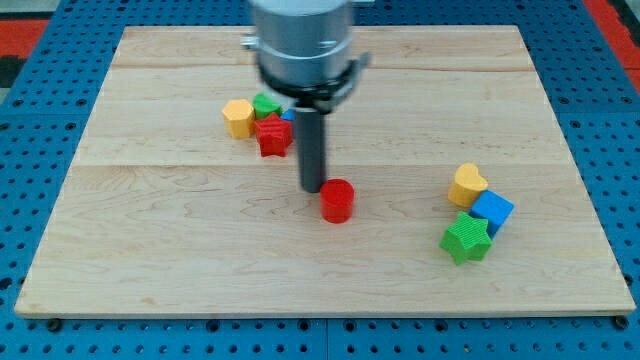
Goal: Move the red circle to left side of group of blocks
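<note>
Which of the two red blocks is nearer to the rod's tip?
The red circle, alone mid-board, right beside my tip. The red star sits farther off in the upper cluster.

**Pale wooden bench on a blue pegboard base**

A pale, light-brown wooden bench (180, 250) of rectangular shape fills most of the view. Its top is made of long planks laid side by side, and their seams run across from the view's left to the view's right. The grain is faint and the surface looks matt and evenly lit, with only soft, short shadows.

Around the bench lies a bright blue perforated metal base (620, 150), dotted with regular rows of small holes. At both upper corners of the view, a red-orange patterned strip (25, 25) shows beyond the blue base.
</note>
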